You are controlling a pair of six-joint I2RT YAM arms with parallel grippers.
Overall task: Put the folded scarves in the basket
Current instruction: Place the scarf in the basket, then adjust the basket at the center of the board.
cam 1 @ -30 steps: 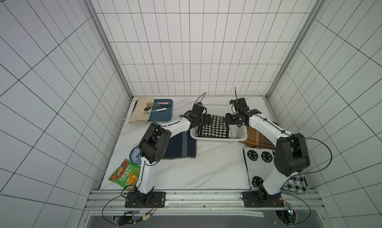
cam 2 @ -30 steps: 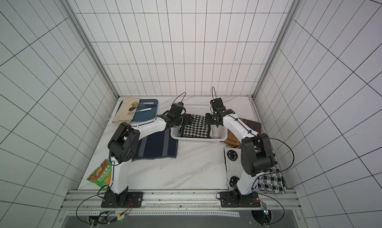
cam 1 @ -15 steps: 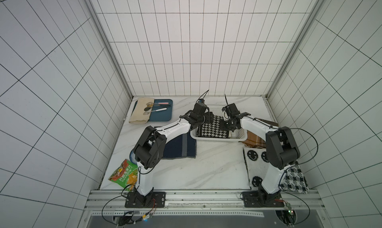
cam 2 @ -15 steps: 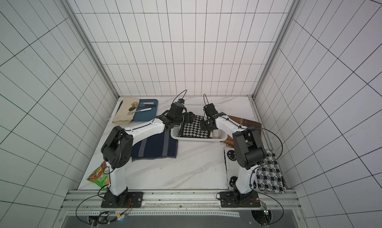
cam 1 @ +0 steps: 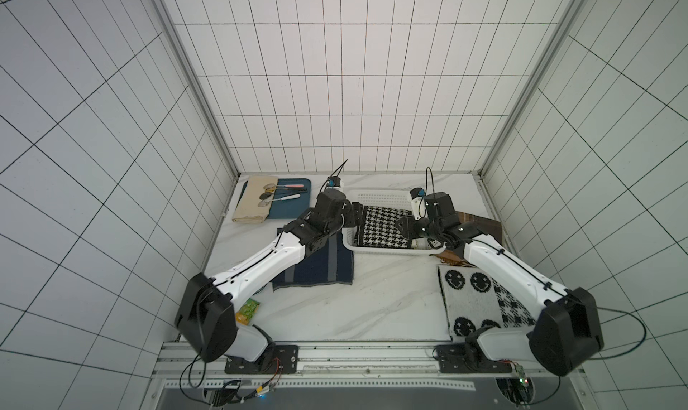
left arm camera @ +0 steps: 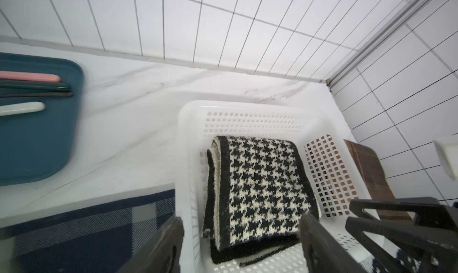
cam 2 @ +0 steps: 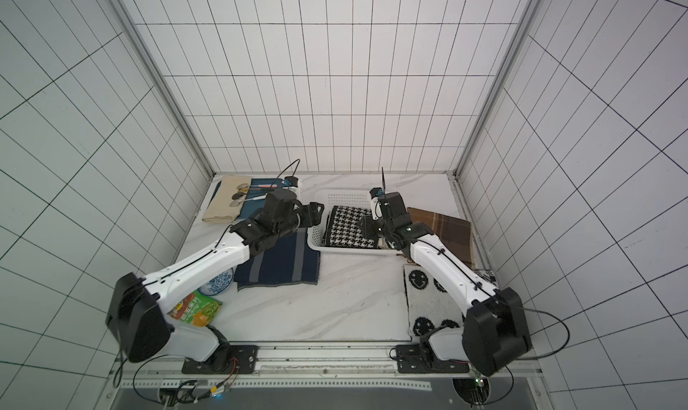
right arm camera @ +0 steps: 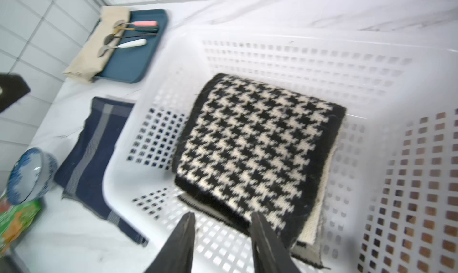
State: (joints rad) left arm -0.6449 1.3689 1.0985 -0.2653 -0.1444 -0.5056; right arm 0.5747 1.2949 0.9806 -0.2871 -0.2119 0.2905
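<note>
The folded scarf (cam 1: 383,227) (cam 2: 350,227), black-and-white houndstooth, lies flat inside the white perforated basket (cam 1: 376,195) (cam 2: 342,198) at the back of the table. My left gripper (cam 1: 355,216) (cam 2: 316,213) stands open at the basket's left end. In the left wrist view its fingers straddle the basket wall (left arm camera: 247,120), and the near edge of the scarf (left arm camera: 260,185) shows beyond the gripper (left arm camera: 243,221). My right gripper (cam 1: 404,227) (cam 2: 366,226) hangs open over the basket's right end. In its wrist view the gripper (right arm camera: 223,216) has the near black edge of the scarf (right arm camera: 252,145) between its fingertips, with basket floor below it.
A dark-teal tray (cam 1: 294,207) with spoons and a beige cloth (cam 1: 253,199) sit at the back left. A navy striped cloth (cam 1: 316,266) lies left of the basket, a brown plaid cloth (cam 1: 480,222) to its right. A smiley rug (cam 1: 473,300), a bowl (cam 2: 217,283) and a snack bag (cam 2: 195,309) are at the front.
Both arms have swung their elbows down toward the table's front, while the grippers stay at the basket's two ends. The scarf has stayed in the basket.
</note>
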